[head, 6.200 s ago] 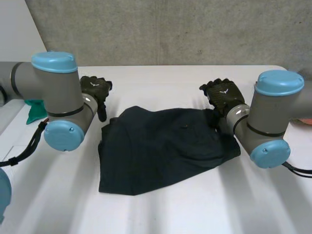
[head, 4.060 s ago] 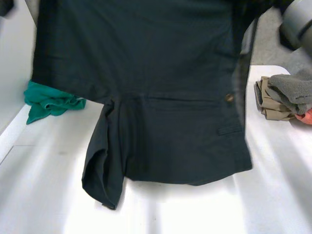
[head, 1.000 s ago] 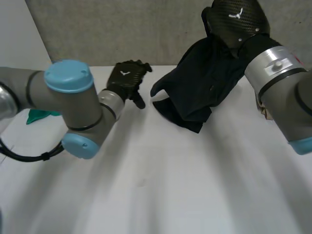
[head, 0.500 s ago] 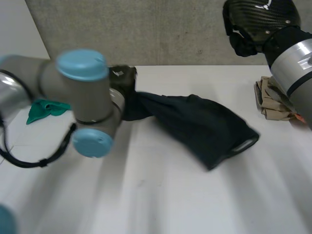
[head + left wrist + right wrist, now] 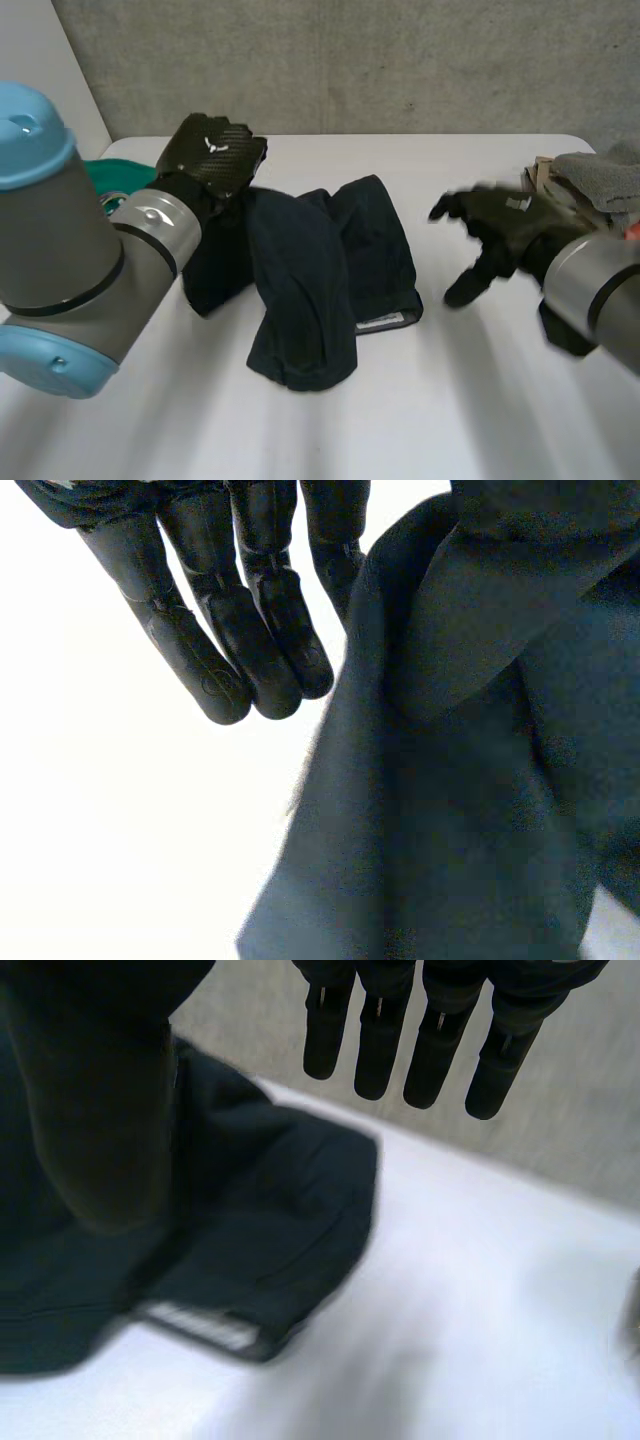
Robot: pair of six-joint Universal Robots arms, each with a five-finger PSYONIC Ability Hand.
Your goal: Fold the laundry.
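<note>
Dropped from the right robot hand (image 5: 500,232), dark shorts (image 5: 318,275) lie bunched, lengthwise front-to-back.

Bare concrete backdrop, one white work surface.

Grey concrete wall (image 5: 450,60) runs the full width behind the table (image 5: 330,440); surface mottled, small pits, a faint vertical seam (image 5: 322,60) near the middle. A plain white panel (image 5: 40,70) leans across the wall's left end. Tabletop white and smooth, far edge straight, far right corner rounded. Light even and bright, throwing soft pale bands and grey streaks across the near part of the top. Wall meets the table edge directly.
</note>
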